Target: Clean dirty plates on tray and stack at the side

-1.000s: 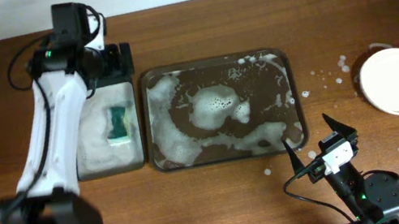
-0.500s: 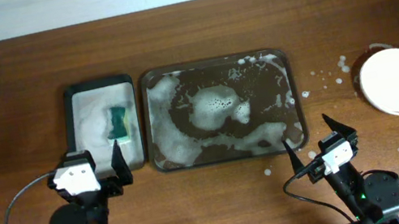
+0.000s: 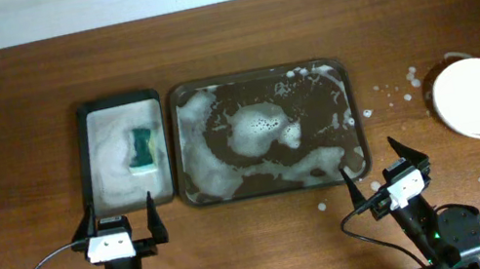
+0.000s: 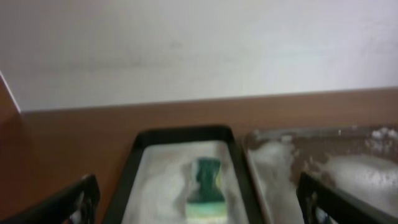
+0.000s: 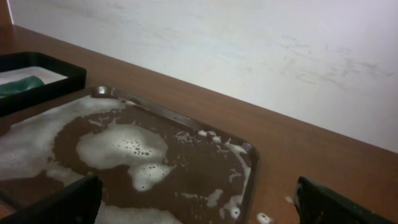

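Ahead of the left hand [image 3: 123, 220] and right hand [image 3: 372, 163], both wide open and empty, the foamy tray [image 3: 254, 74] carries no plates [image 3: 479, 95]; those, stacked rightward, may slip if regripped soapy.

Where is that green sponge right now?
In the overhead view, the green sponge lies in the smaller foamy tray, left of the larger tray.

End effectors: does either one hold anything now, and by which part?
Nothing is held. The left end effector and the right end effector are both open and empty.
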Motion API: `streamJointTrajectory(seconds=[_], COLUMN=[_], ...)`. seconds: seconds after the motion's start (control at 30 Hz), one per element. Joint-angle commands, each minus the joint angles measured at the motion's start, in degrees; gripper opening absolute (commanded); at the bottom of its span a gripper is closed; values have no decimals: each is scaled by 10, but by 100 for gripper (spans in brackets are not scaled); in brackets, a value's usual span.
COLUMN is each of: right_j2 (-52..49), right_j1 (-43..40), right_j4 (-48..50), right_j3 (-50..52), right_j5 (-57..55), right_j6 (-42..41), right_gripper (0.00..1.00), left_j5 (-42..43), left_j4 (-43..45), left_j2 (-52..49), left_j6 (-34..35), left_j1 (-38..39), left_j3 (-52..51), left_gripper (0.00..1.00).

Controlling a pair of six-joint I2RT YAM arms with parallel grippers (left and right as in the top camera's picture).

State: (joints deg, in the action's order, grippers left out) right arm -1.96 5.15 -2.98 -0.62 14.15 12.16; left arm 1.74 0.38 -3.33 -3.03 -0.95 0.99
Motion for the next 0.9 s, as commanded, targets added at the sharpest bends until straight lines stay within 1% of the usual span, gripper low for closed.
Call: streamJointTrajectory(seconds=[0.0,0.07,0.87], right_j2=[5,5,5], right_j1=[5,5,5], right_j4=[-3,-3,-3], right_j3=[3,3,3], right_j5=[-5,-5,-5], right_j6=[-6,-6,-6], right_gripper=[98,98,98], left_j5=[5,6,5], left_j4=[-35,-50,-50], left_j2=[31,31,27], left_j6=[-18,-18,-18], left_j1=[-6,-12,-11], left_j3=[-5,-5,-5], left_gripper=[99,99,99])
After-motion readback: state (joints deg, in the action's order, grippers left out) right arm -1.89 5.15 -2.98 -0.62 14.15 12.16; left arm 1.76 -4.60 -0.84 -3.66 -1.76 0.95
